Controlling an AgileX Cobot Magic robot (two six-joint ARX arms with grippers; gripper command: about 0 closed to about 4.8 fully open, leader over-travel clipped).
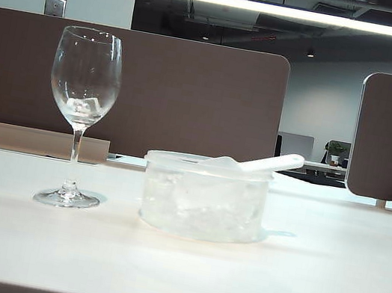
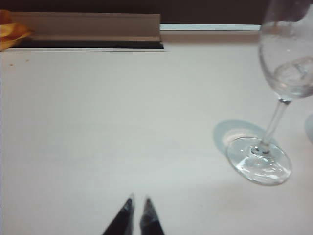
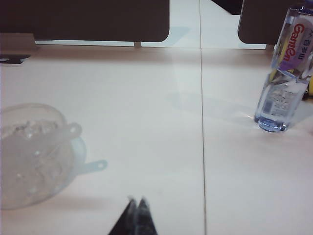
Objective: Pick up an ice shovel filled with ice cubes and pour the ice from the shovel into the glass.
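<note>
While ice shovel point(image 1: 257, 164) lies across tub point(image 1: 202, 204), left tool point(image 2: 137, 203) and right tool point(image 3: 137, 201) hover apart, empty.

Office: desk partitions point(image 1: 181, 98), ceiling striplight point(image 1: 295, 13)

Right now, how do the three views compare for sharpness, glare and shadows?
Exterior view: sharp; bright ceiling strip light flares, wine glass casts a faint shadow on the table.
Left wrist view: soft; the glass foot throws a clear oval shadow; left gripper dark at the edge.
Right wrist view: hazy; ice tub washed out, bottle readable; right gripper blurred.
</note>
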